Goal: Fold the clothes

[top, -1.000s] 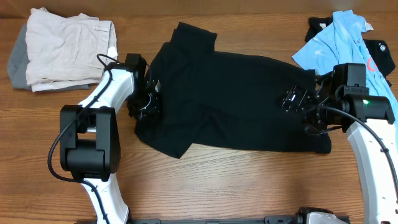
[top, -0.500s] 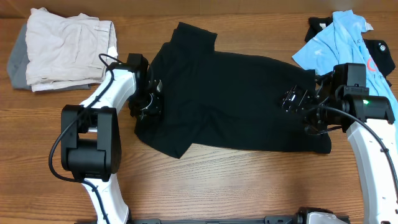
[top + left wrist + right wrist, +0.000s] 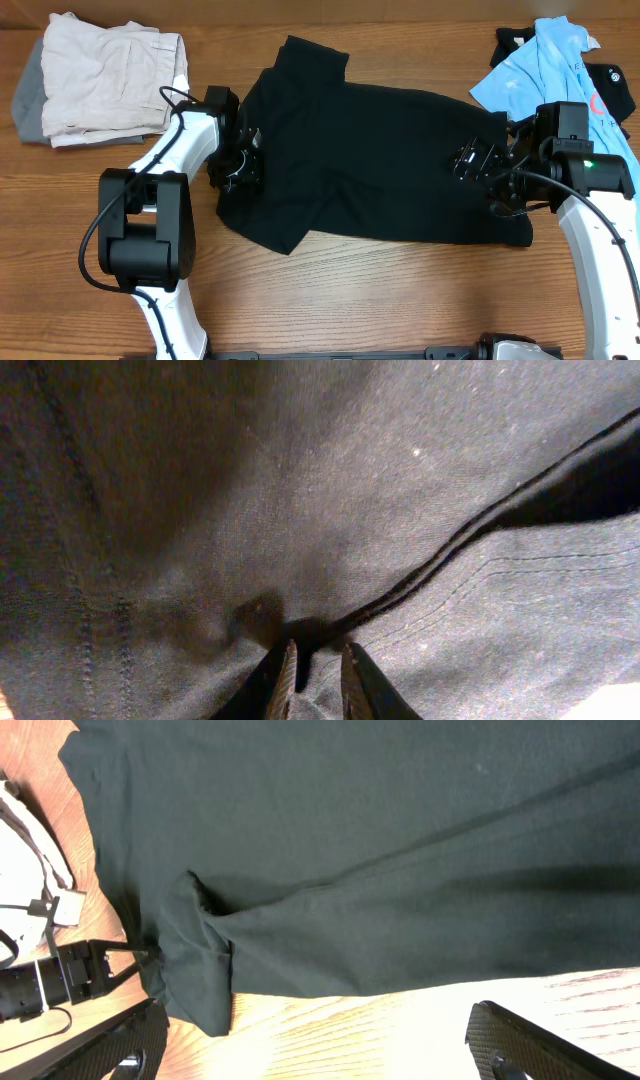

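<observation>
Two grippers are counted. The left gripper is part open around a fold of the one black shirt, at the shirt's 9 o'clock edge. The right gripper is held with its fingers wide apart over the shirt's 3 o'clock edge. The shirt is spread at the centre of the table. Farther back, one light blue polo is seen at 2 o'clock and one folded beige garment at 10 o'clock.
</observation>
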{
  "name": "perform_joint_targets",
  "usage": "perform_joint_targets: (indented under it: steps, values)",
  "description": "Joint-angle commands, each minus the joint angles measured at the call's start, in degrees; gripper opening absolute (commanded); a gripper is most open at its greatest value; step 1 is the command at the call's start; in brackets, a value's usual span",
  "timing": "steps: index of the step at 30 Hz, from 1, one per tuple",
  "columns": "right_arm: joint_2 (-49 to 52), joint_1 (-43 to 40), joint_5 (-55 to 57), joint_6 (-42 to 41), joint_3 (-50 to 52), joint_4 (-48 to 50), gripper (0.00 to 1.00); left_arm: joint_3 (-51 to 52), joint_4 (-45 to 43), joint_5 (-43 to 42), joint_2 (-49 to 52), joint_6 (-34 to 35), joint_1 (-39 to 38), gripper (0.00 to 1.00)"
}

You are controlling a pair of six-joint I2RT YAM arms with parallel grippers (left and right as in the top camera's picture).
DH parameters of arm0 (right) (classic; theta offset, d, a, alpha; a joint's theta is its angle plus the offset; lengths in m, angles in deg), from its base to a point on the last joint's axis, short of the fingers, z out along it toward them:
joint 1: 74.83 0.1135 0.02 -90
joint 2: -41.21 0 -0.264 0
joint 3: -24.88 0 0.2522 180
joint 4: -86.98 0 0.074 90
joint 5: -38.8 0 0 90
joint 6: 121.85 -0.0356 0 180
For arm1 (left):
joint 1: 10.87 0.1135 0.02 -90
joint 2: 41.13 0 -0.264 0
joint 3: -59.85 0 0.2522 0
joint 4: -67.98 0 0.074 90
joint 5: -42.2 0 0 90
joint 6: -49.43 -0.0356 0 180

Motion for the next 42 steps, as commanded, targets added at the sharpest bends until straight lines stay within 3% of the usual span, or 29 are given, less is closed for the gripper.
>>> perform_joint_targets:
  steps: [1,13,15,42]
  values:
    - [-0.39,0.04,0.37,0.39,-0.61,0.13,1.00,0.90,-0.17,-0.68,0.66,-0.02,-0.76,0.19]
    - [-0.39,0.04,0.39,0.39,-0.61,0.13,1.00,2.49,-1.60,-0.57,0.66,-0.07,-0.76,0.11]
    - [-0.39,0.04,0.52,0.39,-0.61,0.13,1.00,2.40,-1.64,-0.46,0.63,-0.09,-0.76,0.04]
    - [-0.39,0.04,1.86,0.37,-0.61,0.57,1.00,-16.65,16.33,5.14,0.55,-1.20,-0.76,0.04]
